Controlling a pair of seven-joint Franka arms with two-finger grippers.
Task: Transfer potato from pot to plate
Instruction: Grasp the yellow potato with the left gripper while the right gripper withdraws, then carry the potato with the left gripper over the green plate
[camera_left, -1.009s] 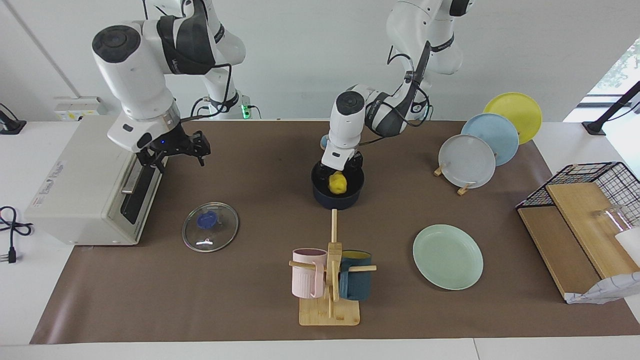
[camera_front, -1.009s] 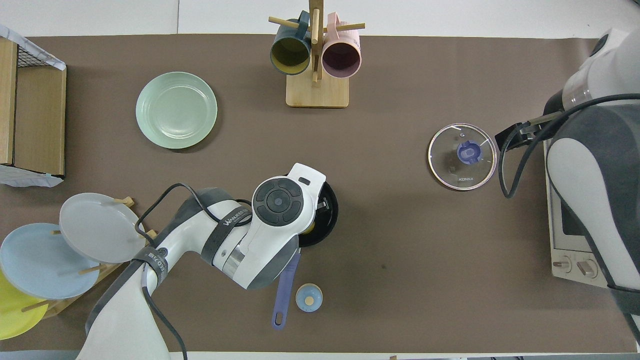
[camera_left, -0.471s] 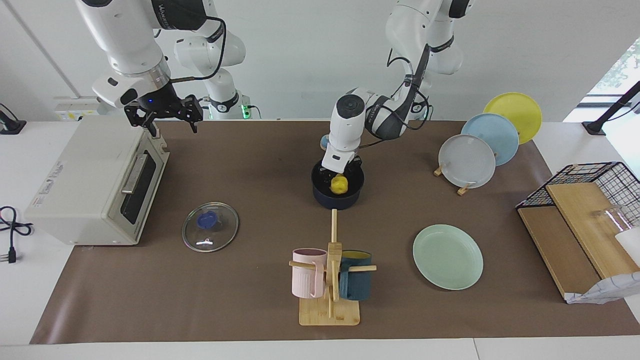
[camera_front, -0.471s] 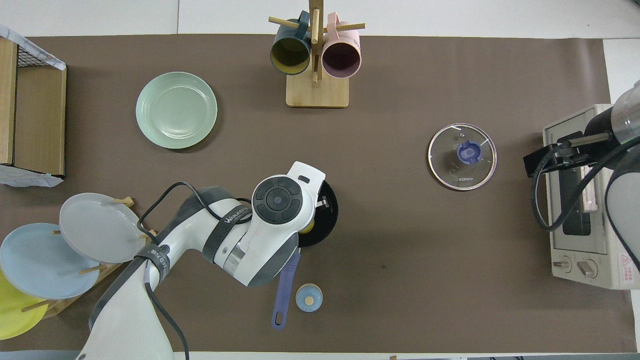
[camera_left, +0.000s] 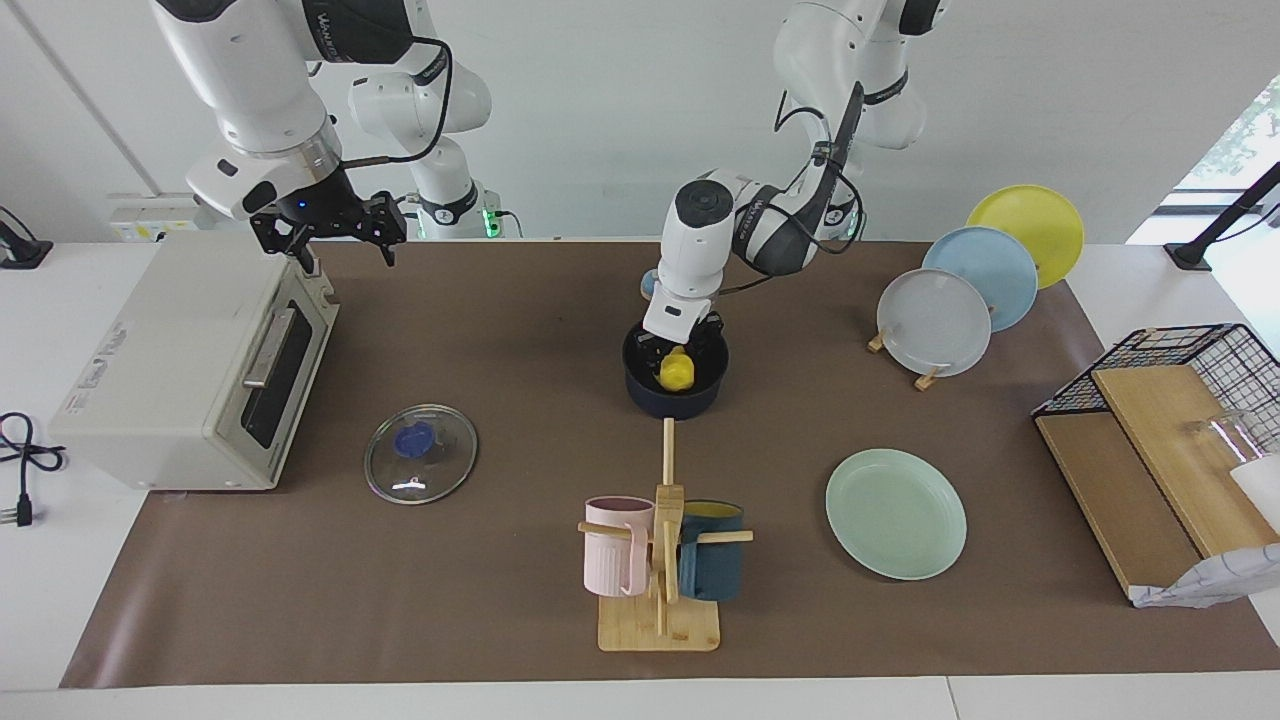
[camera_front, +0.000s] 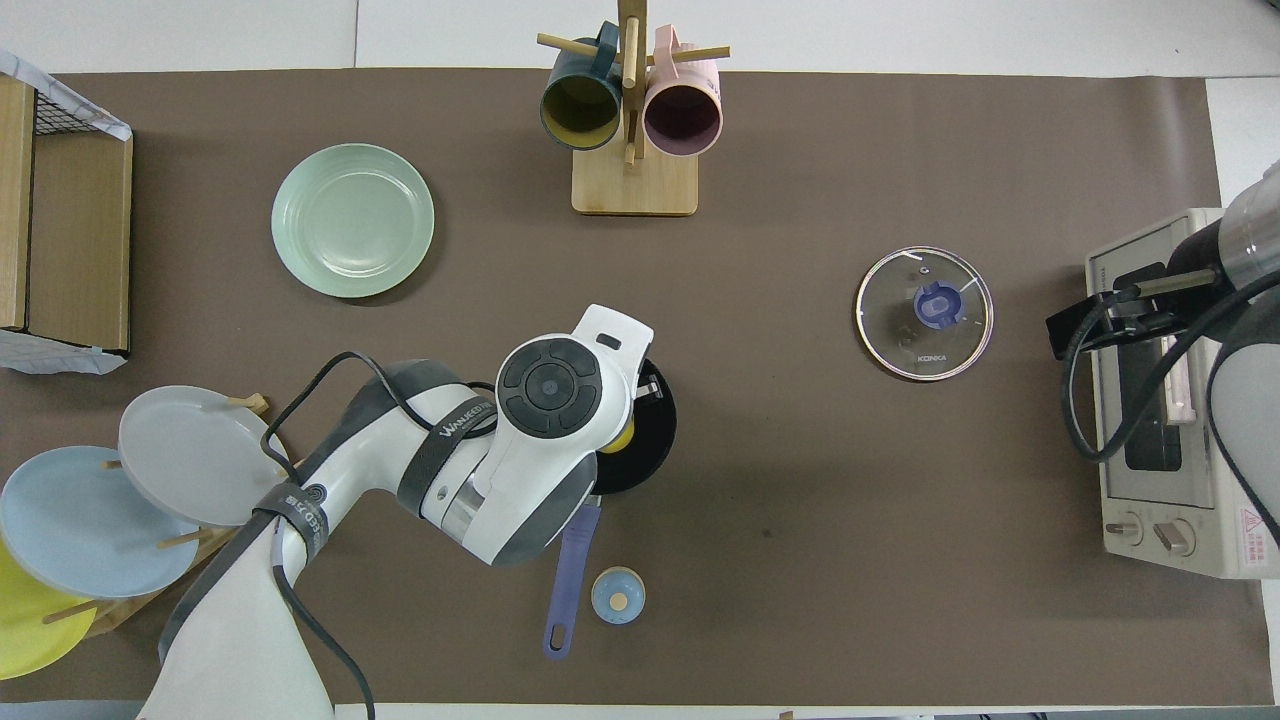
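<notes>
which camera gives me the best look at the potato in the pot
The facing view. There the yellow potato shows nearly whole inside the pot, at the tips of the left pincer. In the overhead view the left arm's wrist covers it, leaving only a yellow sliver visible.

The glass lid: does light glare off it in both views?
Facing view: a white glint sits near the lid's rim farther from the robots. Overhead view: only a faint bright arc along its edge, and the printing on it stays readable.
</notes>
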